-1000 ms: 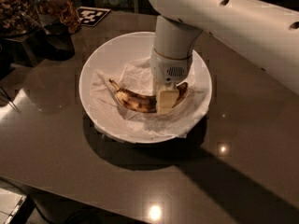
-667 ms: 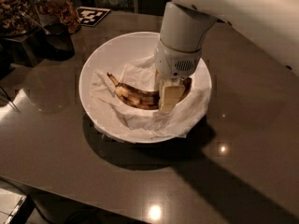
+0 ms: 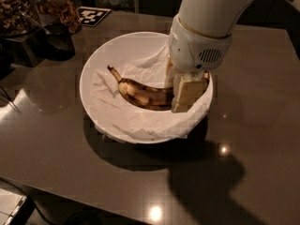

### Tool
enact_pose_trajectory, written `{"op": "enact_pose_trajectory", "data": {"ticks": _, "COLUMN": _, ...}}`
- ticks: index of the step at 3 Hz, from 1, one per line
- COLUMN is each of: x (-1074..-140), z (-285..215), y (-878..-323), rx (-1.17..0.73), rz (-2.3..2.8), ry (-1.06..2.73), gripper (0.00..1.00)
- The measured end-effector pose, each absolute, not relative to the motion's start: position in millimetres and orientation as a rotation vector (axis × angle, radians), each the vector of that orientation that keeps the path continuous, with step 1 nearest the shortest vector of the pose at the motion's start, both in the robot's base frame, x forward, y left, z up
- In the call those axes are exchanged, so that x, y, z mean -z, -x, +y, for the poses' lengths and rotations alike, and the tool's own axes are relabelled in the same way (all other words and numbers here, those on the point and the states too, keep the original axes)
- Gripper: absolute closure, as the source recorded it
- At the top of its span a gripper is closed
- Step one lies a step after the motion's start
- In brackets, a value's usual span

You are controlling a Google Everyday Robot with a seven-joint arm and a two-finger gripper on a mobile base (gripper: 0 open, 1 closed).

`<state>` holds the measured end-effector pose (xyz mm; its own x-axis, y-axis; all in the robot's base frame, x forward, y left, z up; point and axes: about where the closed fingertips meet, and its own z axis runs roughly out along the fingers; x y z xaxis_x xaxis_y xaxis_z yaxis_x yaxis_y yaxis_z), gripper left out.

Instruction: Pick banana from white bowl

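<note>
The banana (image 3: 143, 93), yellow-brown with dark spots and a thin stem pointing up-left, is held up over the middle of the white bowl (image 3: 101, 60), above crumpled white paper towel (image 3: 140, 121). My gripper (image 3: 180, 86) hangs from the white arm (image 3: 206, 18) over the bowl's right side. It is shut on the banana's right end, and that end is hidden behind a cream finger (image 3: 187, 93). The rest of the banana sits low over the paper.
The bowl stands on a glossy dark table (image 3: 243, 139). A small dark cup (image 3: 58, 41) and jars of nuts and snacks (image 3: 14, 8) stand at the back left, with a black-and-white marker tag (image 3: 91, 15) beside them. The table's front edge runs along the lower left.
My gripper and wrist have moved to the right and risen a little. The banana's stem end has shifted slightly upward, and more of the banana's length shows.
</note>
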<state>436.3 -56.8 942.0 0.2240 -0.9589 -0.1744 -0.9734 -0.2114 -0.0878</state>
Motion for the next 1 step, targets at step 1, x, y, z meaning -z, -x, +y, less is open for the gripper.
{"op": "enact_pose_trajectory", "data": {"ticks": 1, "x": -953.9, "z": -62.5, "y": -413.4, "rx": -0.121, "rz": 1.836, "ry": 2.298, "gripper": 1.0}}
